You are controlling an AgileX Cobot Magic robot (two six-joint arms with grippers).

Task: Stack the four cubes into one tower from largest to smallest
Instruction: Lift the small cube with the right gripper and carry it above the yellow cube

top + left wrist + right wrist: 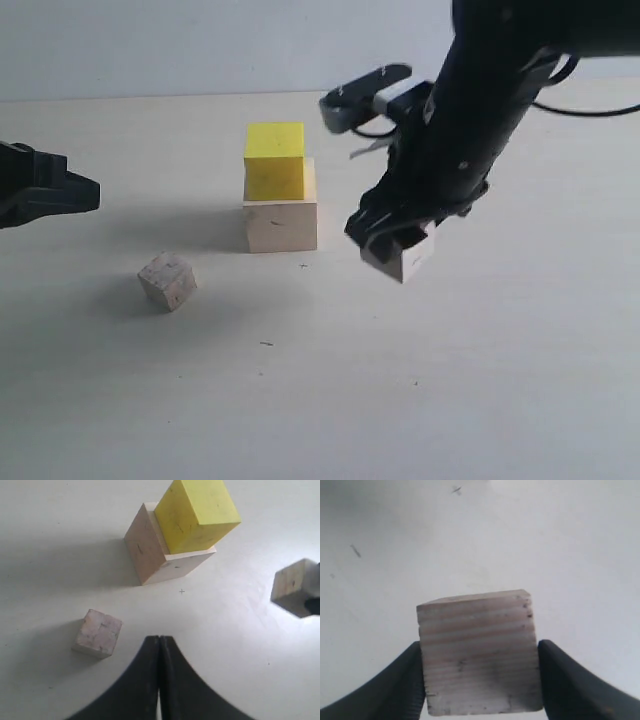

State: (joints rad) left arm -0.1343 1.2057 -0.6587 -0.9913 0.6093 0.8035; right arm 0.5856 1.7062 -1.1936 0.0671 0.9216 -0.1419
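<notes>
Four cubes: one large pale cube [280,225], one yellow cube [274,160], one grainy cube [408,260] and one small cube [167,281].
Stack: the yellow cube sits on the large pale cube, a little above the centre of the exterior view. It is turned slightly, and in the left wrist view one corner reaches over the edge below.
Small cube: alone on the table [450,380], to the lower left of the stack and well apart from it.
Grainy cube: right of the stack, tilted. It is off the table.
Right gripper [398,238]: two fingers [400,685] lie against opposite side faces of the grainy cube and grip it.
Left gripper [92,190]: at the left edge of the frame, fingers pressed together with nothing between them.
In the way: the dark right arm [480,110] fills the upper right and covers the top of the grainy cube.
Cable [590,108]: one, black, beside this arm.
</notes>
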